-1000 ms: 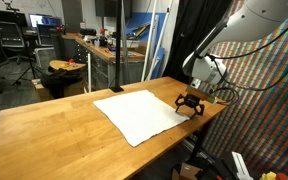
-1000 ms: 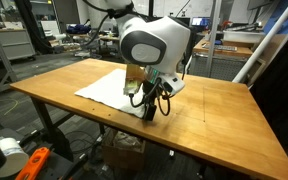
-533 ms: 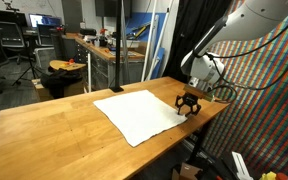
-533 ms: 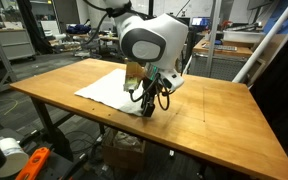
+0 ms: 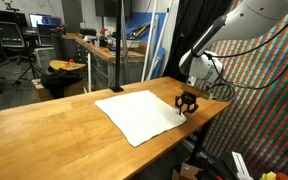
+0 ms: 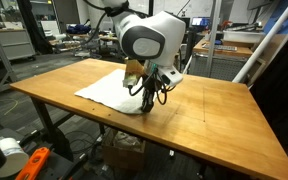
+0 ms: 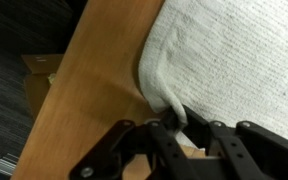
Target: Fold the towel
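The white towel (image 5: 141,112) lies spread flat on the wooden table (image 5: 54,130); in both exterior views it reaches toward one table edge. My gripper (image 5: 186,106) stands over the towel's corner by that edge, seen too from the opposite side as the gripper (image 6: 147,103) under the big white wrist. In the wrist view the towel (image 7: 234,50) fills the upper right, and its corner is drawn into a small ridge that runs between the black fingers. The gripper (image 7: 176,122) is shut on that corner.
The table edge (image 7: 59,110) runs close beside the pinched corner, with a cardboard box (image 7: 36,72) on the floor below. A multicoloured wall panel (image 5: 269,110) stands just behind the arm. Workbenches (image 5: 94,45) and chairs sit farther back.
The fingers have gone from spread wide over the towel's corner to shut on it, bunching the cloth there. The arm has stayed in nearly the same place.
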Controlling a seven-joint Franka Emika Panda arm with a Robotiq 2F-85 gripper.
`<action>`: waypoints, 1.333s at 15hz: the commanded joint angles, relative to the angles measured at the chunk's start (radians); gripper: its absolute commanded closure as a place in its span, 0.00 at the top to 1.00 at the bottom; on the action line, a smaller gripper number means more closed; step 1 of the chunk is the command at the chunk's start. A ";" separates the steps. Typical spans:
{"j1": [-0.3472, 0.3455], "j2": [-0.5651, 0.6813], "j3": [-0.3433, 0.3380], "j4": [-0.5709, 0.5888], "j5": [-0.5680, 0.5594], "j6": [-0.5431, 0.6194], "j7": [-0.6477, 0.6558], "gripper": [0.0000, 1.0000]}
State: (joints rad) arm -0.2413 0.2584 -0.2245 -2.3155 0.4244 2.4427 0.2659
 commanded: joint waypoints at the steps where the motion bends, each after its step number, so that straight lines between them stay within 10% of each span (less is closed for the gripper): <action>1: 0.057 -0.033 -0.041 -0.005 -0.147 0.013 0.206 0.03; 12: 0.157 -0.181 -0.050 0.087 -0.711 -0.156 0.919 0.03; 20: 0.183 -0.174 0.066 0.228 -0.797 -0.363 1.058 0.03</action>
State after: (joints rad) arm -0.0726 0.0822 -0.1889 -2.1446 -0.3528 2.1514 1.2736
